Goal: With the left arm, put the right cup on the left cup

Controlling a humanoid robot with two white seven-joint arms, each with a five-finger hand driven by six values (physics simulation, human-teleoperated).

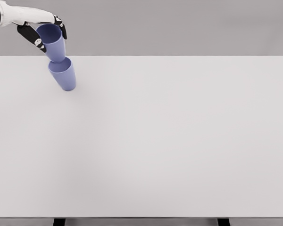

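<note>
- Left hand (43, 32) came in from upper left, fingers clamped around a blue-violet tapered plastic cup (53, 42).
- Held cup sat directly above the second blue-violet cup (63, 74), its base at that cup's rim, apparently touching.
- Second cup stood on the white counter (170, 141), near its far left edge.
- Right hand out of view.

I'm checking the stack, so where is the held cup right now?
In the head view it is at the upper left: the held blue cup is in the left hand, its base entering the mouth of the other blue cup on the white table.
</note>
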